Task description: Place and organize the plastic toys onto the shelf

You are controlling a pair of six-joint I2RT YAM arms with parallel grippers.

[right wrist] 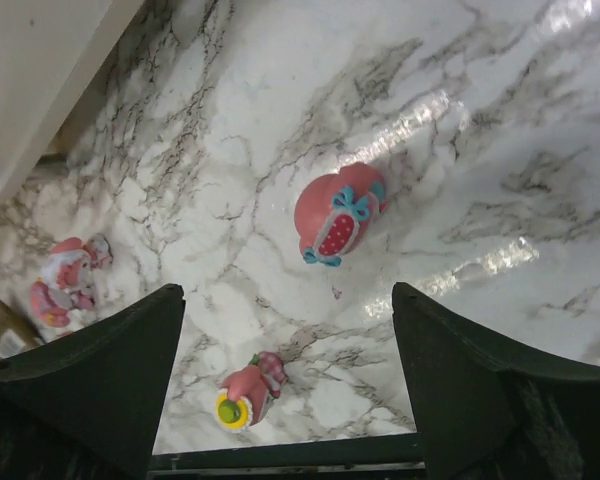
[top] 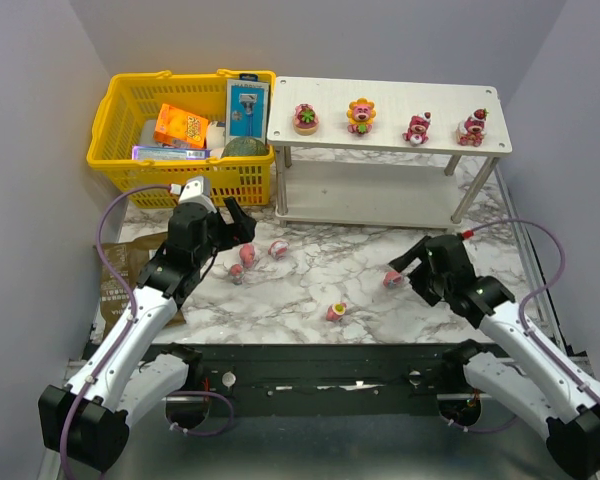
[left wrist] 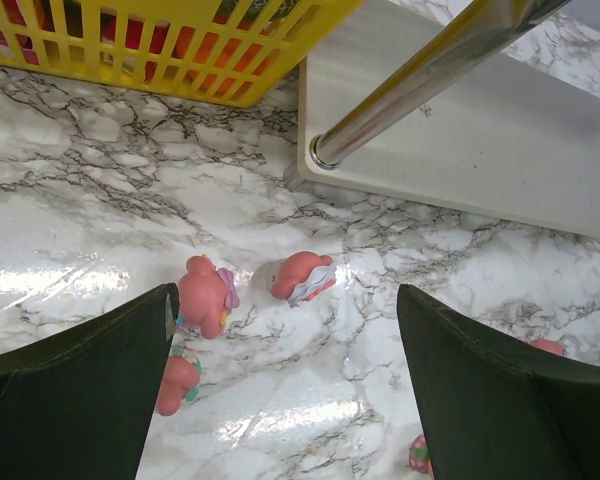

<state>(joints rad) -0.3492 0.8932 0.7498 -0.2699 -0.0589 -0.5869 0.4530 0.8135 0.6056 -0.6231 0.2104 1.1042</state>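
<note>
Closest to the arm bases, one little pink toy with a yellow ring (top: 335,311), lying alone on the marble table (top: 310,285).

A bit further back on the right, the right gripper (right wrist: 285,290), its two dark fingers spread wide apart, nothing held. Just ahead of it, a pink toy with a blue bow (right wrist: 338,215), lying on the table and not touching either finger.

On the left, the left gripper (left wrist: 285,310), also spread wide with nothing held, high over the table. Under and just past its fingers, three more toys close together: a pink bear (left wrist: 205,297) lying down right beside the left finger, a round pink and white toy (left wrist: 302,277) just next to it, and a third pink toy (left wrist: 177,383) half hidden by that same finger.

Further back, the white shelf (top: 390,105) on thin silver legs. Right beside it on the left, a yellow basket (top: 115,120) with an orange box (top: 180,125) and a blue and white pack (top: 247,108) inside.

Farthest away, on the top board of the shelf, four toys standing in a row, well apart from each other: a round pink toy with a red top (top: 305,119), a bear with yellow flower petals (top: 360,115), then two pink bears (top: 416,127) at the right end.
</note>
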